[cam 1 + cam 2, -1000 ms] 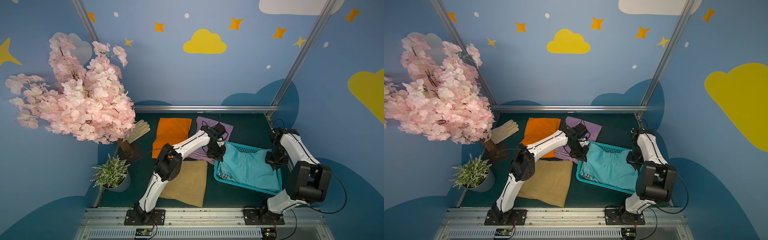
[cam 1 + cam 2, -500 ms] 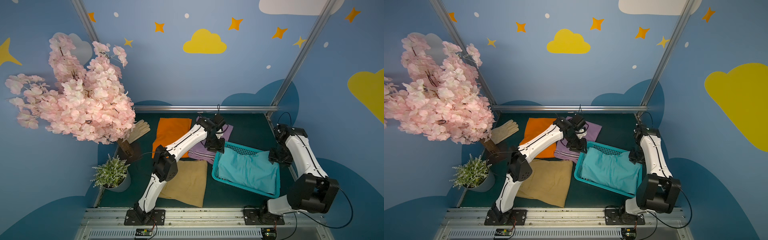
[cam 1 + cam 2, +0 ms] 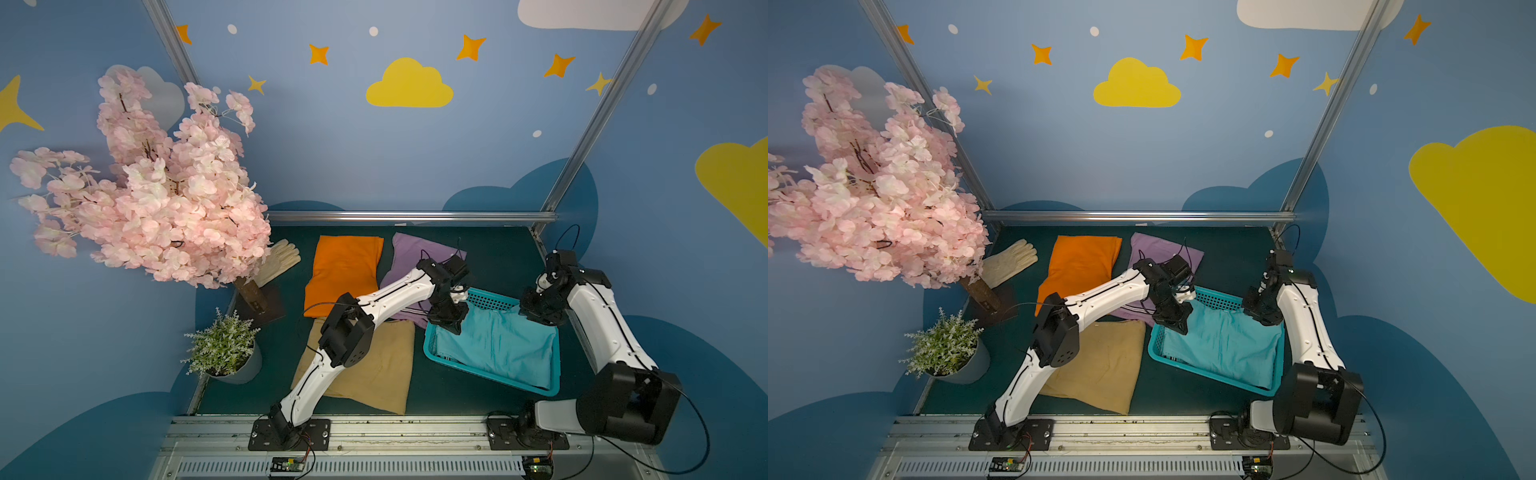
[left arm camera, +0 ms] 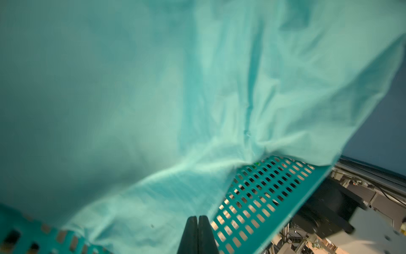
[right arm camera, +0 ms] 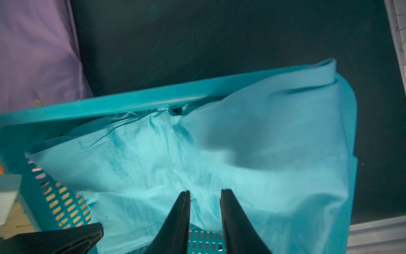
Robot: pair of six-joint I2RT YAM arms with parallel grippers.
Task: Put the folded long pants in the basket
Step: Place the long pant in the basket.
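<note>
Done: turquoise pants (image 3: 498, 349) in basket (image 3: 494, 301) (one edge over the rim).
Remaining: orange pants (image 3: 345, 270), lilac pants (image 3: 415, 253), khaki pants (image 3: 374, 370), on tabletop (image 3: 490, 249).
Left jaws: closed together, empty.
Right jaws: slightly apart, holding nothing.

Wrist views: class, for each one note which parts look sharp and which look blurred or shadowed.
Left wrist view: the turquoise pants are soft and dim close to the lens, while the holes of the basket look crisper. Right wrist view: the creases in the turquoise pants are fairly sharp, with one dark shadow patch across them, and the lilac pants are smeared.
</note>
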